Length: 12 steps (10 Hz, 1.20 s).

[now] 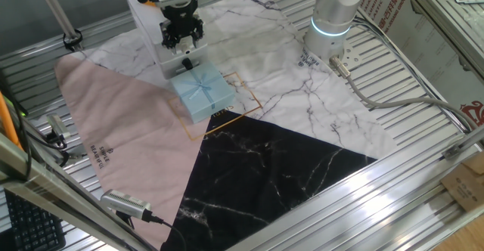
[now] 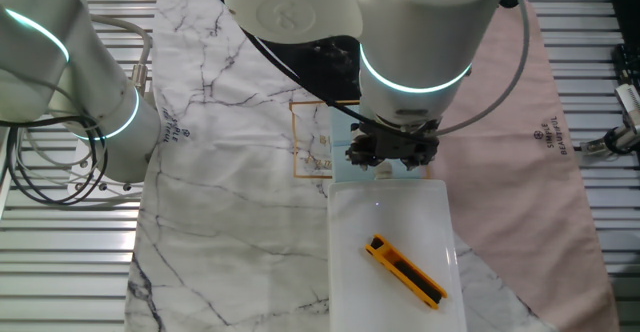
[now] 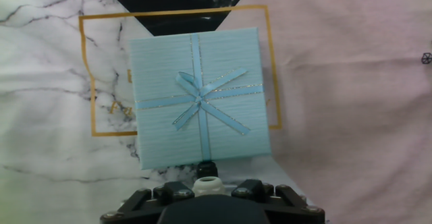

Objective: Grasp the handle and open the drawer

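The drawer [image 3: 199, 96] is in the white box, behind a small light-blue square gift box lying flat on the cloth, inside an orange outlined square. Its handle [image 3: 198, 100], a black knob, sits on the white box's front. In one fixed view the gift box lies just in front of the gripper [image 1: 184, 45], which hangs above its far edge without touching it. The jaws look spread, with nothing between them. In the other fixed view the gripper [image 2: 392, 157] hides most of the gift box. Only the gripper's black body [image 3: 209, 200] shows in the hand view.
The taller white translucent box [image 2: 390, 252] with a yellow and black tool [image 2: 405, 270] on it stands right behind the gift box. The arm's base [image 1: 333, 17] and its cables [image 1: 393, 92] are at the far right. A metal device [image 1: 125, 203] lies at the front left.
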Tool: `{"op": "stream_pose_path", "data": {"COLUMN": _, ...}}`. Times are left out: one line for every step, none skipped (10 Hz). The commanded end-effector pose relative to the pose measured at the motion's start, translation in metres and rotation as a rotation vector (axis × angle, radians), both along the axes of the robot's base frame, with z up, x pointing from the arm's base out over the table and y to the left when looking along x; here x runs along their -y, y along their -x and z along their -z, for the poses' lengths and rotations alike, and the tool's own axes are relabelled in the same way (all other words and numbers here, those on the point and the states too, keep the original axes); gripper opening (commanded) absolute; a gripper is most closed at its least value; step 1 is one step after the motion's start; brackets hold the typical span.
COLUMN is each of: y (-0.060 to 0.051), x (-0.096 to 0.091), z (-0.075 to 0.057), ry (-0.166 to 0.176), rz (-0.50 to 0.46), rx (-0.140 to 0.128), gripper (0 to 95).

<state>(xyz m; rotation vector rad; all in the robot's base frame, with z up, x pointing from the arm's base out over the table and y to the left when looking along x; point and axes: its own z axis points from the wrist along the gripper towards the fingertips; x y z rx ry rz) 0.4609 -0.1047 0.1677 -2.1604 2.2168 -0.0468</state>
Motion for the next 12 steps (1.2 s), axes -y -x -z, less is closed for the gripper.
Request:
{"op": "stream_pose_path", "data": {"y": 0.0003, "x": 0.0000, "z": 0.0010, "ry": 0.000, "rz": 0.000, "rx": 0.003, "gripper": 38.0}}
{"op": "stream_pose_path", "data": {"y": 0.0003, "x": 0.0002, "z": 0.0023, "ry": -0.002, "rz": 0.002, "rx": 0.003, "gripper": 38.0}}
{"op": "stream_pose_path", "data": {"y": 0.0004, "x": 0.0003, "z": 0.0030, "ry": -0.003, "rz": 0.003, "rx": 0.003, "gripper": 38.0}}
{"op": "stream_pose_path", "data": {"y": 0.0003, "x": 0.0004, "z": 0.0035, "ry": -0.002, "rz": 0.003, "rx": 0.005, "gripper": 38.0}}
{"op": "stream_pose_path", "data": {"y": 0.0004, "x": 0.0004, "z": 0.0037, "ry": -0.001, "rz": 0.002, "rx": 0.007, "gripper": 38.0}}
{"op": "stream_pose_path", "data": {"y": 0.0004, "x": 0.0004, "z": 0.0040, "ry": -0.001, "rz": 0.002, "rx": 0.008, "gripper": 38.0}}
{"op": "stream_pose_path", "data": {"y": 0.0003, "x": 0.0005, "z": 0.0043, "ry": -0.002, "rz": 0.001, "rx": 0.008, "gripper": 38.0}}
{"op": "stream_pose_path", "data": {"y": 0.0003, "x": 0.0006, "z": 0.0047, "ry": -0.001, "rz": 0.002, "rx": 0.011, "gripper": 38.0}}
{"op": "stream_pose_path", "data": {"y": 0.0002, "x": 0.0006, "z": 0.0049, "ry": -0.001, "rz": 0.003, "rx": 0.011, "gripper": 38.0}}
{"op": "stream_pose_path", "data": {"y": 0.0002, "x": 0.0007, "z": 0.0053, "ry": 0.000, "rz": 0.002, "rx": 0.011, "gripper": 38.0}}
{"op": "stream_pose_path", "data": {"y": 0.0002, "x": 0.0007, "z": 0.0053, "ry": 0.000, "rz": 0.002, "rx": 0.011, "gripper": 38.0}}
{"op": "stream_pose_path", "data": {"y": -0.0002, "x": 0.0009, "z": 0.0068, "ry": -0.001, "rz": 0.003, "rx": 0.013, "gripper": 38.0}}
